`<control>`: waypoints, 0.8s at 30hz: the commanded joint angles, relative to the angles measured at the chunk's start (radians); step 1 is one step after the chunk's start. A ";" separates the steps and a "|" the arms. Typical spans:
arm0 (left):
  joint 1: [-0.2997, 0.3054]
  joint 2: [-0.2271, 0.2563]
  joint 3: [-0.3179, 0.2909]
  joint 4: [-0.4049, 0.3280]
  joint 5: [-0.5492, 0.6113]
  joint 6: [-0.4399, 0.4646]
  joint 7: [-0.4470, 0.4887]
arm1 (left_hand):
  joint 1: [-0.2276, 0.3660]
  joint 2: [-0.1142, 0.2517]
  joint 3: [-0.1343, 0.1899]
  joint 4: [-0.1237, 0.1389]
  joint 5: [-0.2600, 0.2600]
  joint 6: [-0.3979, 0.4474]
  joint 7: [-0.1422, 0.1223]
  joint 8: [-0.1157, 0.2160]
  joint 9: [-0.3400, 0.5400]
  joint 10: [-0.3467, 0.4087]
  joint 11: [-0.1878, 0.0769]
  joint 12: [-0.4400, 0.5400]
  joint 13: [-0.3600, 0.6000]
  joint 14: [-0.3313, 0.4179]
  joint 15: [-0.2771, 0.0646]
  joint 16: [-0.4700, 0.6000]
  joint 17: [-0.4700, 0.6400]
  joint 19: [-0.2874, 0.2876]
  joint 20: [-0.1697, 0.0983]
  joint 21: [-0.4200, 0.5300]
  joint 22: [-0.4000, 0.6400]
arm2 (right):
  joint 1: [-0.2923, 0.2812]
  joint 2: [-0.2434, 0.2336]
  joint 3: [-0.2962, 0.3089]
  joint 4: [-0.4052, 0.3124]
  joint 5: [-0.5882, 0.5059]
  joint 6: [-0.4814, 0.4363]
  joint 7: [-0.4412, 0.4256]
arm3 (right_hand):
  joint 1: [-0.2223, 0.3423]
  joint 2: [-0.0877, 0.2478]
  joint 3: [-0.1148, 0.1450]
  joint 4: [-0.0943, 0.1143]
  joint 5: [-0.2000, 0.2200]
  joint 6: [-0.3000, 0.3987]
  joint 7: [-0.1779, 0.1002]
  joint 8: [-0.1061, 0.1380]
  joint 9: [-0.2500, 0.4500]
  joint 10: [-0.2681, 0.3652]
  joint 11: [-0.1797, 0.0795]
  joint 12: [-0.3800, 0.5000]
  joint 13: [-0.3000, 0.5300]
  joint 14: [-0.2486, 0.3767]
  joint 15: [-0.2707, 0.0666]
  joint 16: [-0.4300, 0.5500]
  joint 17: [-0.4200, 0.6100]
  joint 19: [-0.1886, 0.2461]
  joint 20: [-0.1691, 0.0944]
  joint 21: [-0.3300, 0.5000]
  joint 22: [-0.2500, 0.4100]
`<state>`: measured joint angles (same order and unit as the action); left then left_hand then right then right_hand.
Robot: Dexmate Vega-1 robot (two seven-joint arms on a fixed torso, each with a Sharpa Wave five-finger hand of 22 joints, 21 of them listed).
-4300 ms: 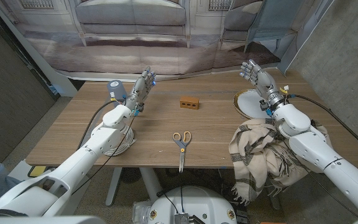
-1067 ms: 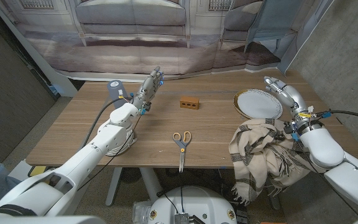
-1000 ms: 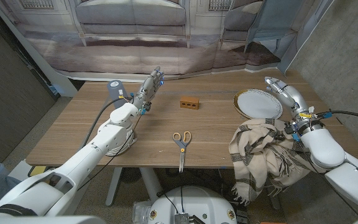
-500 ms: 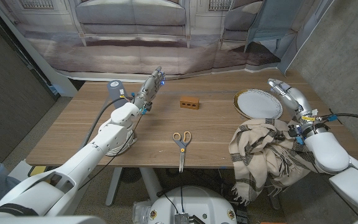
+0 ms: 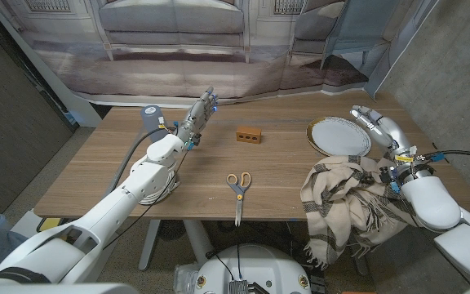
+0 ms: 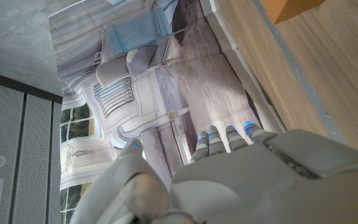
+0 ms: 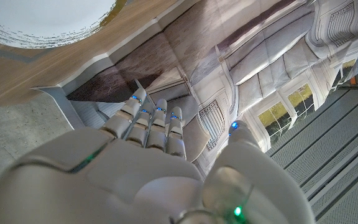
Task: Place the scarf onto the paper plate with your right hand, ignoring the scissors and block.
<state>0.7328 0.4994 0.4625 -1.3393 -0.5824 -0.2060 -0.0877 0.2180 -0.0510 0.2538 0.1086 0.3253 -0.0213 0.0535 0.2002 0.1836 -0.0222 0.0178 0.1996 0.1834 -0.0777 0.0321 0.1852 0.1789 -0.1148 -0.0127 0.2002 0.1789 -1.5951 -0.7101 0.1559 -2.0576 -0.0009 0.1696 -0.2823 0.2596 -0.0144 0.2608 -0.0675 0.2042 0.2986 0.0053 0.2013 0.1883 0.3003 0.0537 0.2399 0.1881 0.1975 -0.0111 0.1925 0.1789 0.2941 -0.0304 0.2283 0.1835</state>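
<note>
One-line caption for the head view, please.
Right hand open beside the paper plate; plaid scarf draped over the table edge, untouched.

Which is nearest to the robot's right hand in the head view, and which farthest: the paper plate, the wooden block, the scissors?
Measured from the right hand:
1. Paper plate, just beside the hand, toward the table's middle.
2. Wooden block, mid-table toward the far edge.
3. Scissors, near the front edge, slightly farther than the block.
</note>
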 commanded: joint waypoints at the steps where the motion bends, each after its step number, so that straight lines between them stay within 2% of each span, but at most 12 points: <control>1: 0.007 0.009 0.001 -0.022 0.005 0.010 0.005 | 0.009 0.002 -0.003 -0.002 0.007 0.007 0.004 -0.002 0.002 0.002 -0.002 0.004 0.004 0.000 -0.003 0.003 0.004 -0.003 -0.003 0.000 0.002 | -0.018 0.015 -0.010 -0.010 -0.067 -0.019 -0.008 | 0.004 -0.011 0.001 -0.008 0.010 0.006 0.000 0.006 0.002 0.010 -0.002 0.006 0.003 0.011 0.002 0.003 0.003 0.006 0.004 -0.003 0.002; 10: 0.017 0.021 -0.005 -0.040 0.005 0.019 0.014 | 0.010 0.003 -0.004 -0.002 0.007 0.008 0.003 -0.002 0.002 0.003 -0.002 0.004 0.004 0.001 -0.003 0.003 0.004 -0.003 0.000 0.000 0.002 | -0.036 0.018 -0.013 -0.024 -0.118 -0.024 -0.023 | 0.005 -0.017 -0.002 -0.011 0.013 0.010 -0.008 0.006 0.002 0.018 -0.008 0.008 0.003 0.015 0.000 0.003 0.004 0.007 0.005 -0.005 0.002; 19: -0.009 -0.007 0.007 0.015 0.001 -0.007 -0.019 | 0.011 0.005 -0.006 -0.002 0.007 0.009 0.002 -0.002 0.002 0.002 -0.002 0.003 0.004 0.001 -0.003 0.004 0.004 -0.004 0.002 0.000 0.002 | -0.064 0.025 -0.009 -0.049 -0.175 -0.035 -0.039 | 0.001 -0.021 -0.006 -0.011 0.015 0.013 -0.015 0.006 0.002 0.022 -0.008 0.008 0.003 0.022 -0.006 0.004 0.004 0.014 0.003 -0.004 0.002; 24: -0.030 -0.025 0.019 0.042 0.009 -0.016 -0.030 | 0.012 0.005 -0.008 -0.002 0.007 0.010 0.003 -0.002 0.002 0.005 0.000 0.004 0.004 0.003 -0.003 0.004 0.004 -0.001 -0.010 0.001 0.002 | -0.086 0.023 -0.002 -0.068 -0.217 -0.056 -0.041 | -0.001 -0.021 -0.007 -0.011 0.017 0.015 -0.019 0.006 0.002 0.023 -0.005 0.008 0.003 0.023 -0.005 0.004 0.005 0.015 0.003 -0.005 0.002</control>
<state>0.7329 0.5015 0.4637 -1.3448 -0.5781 -0.2001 -0.0920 0.2219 -0.0472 0.2507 0.1055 0.3253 -0.0213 0.0535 0.2002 0.1836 -0.0223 0.0178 0.1996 0.1834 -0.0777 0.0321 0.1852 0.1789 -0.1148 -0.0127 0.2002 0.1789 -1.6449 -0.6900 0.1453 -2.0946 -0.1451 0.1397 -0.3121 0.2559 -0.0264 0.2526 -0.0757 0.2117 0.3092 -0.0053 0.2013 0.1882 0.3164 0.0482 0.2441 0.1881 0.2147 -0.0178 0.1925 0.1788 0.3013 -0.0232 0.2284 0.1835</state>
